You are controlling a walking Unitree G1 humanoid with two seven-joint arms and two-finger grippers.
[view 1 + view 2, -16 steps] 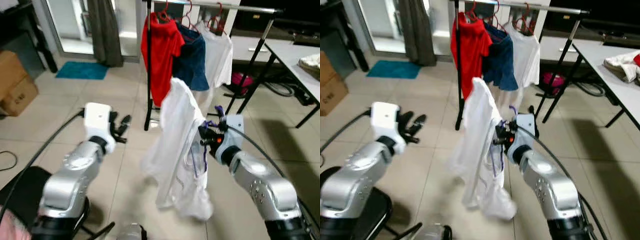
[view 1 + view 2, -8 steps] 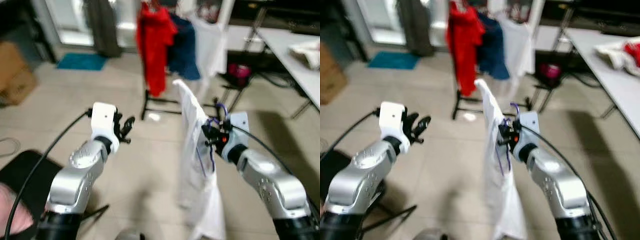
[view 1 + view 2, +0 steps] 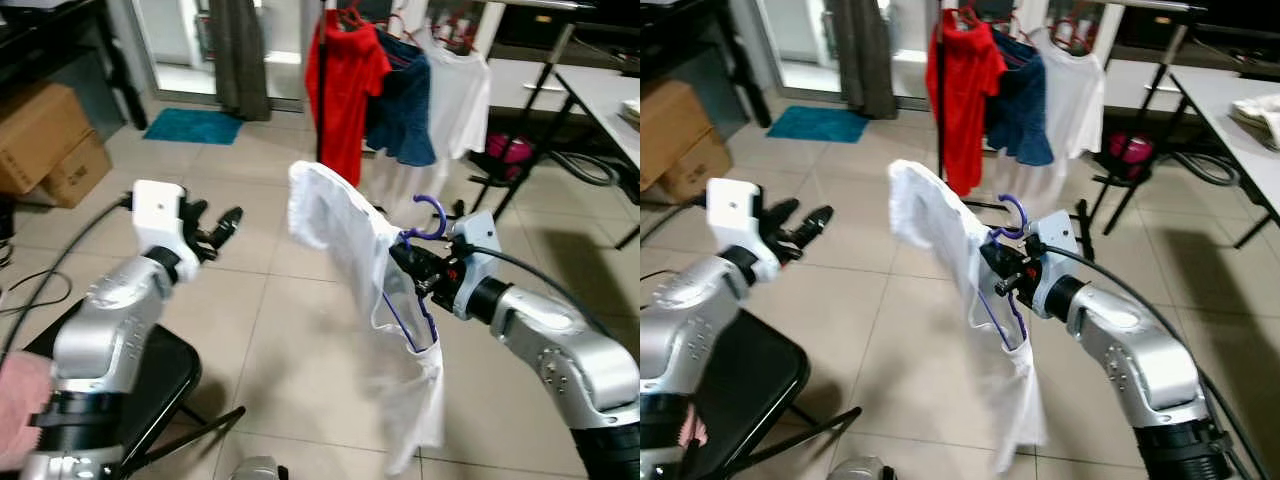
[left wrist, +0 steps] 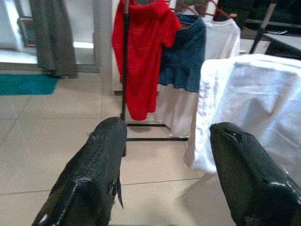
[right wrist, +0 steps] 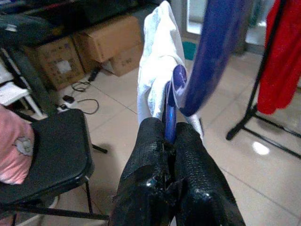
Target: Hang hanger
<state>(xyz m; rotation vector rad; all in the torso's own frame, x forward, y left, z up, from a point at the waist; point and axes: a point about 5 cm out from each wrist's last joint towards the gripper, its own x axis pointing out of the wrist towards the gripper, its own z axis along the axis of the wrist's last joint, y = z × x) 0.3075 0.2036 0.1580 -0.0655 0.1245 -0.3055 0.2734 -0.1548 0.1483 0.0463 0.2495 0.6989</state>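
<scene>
Right gripper point(image 3: 405, 262) mid-frame, clamped on hanger point(image 3: 415, 275) with shirt point(image 3: 350, 240) draped on it, hanging to its left. Left gripper point(image 3: 222, 228) left of shirt, apart from it, fingers spread. Clothes rack point(image 3: 322, 90) behind shirt, three garments on it. Boxes point(image 3: 45, 140) far left. Mat point(image 3: 195, 127) behind, left of rack. Chair point(image 3: 150, 385) below left arm. Table point(image 3: 600, 95) far right.

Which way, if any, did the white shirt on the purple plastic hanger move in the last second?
Yes. The white shirt had its top right of the black rack pole earlier; now it tilts out left of it. The camera also shifted.
</scene>
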